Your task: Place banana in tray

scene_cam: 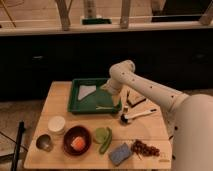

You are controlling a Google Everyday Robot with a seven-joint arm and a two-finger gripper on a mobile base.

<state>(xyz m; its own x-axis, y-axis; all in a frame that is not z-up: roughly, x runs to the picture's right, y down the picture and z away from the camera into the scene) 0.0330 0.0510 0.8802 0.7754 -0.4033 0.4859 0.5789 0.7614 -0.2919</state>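
Observation:
The dark green tray point(79, 102) sits at the back middle of the wooden table. A slim pale-yellow banana point(105, 108) lies inside it, near its front right corner. A pale patch point(87, 91) shows at the tray's back left. My gripper point(107, 91) hangs from the white arm over the right part of the tray, just behind and above the banana. I cannot tell whether it touches the banana.
A white brush point(137, 115) and a dark item point(134, 99) lie right of the tray. At the front are a white cup point(56, 124), a metal cup point(44, 142), a reddish-brown bowl point(76, 140), a green fruit point(101, 134), a green curved vegetable point(107, 143), a blue sponge point(120, 153) and grapes point(145, 148).

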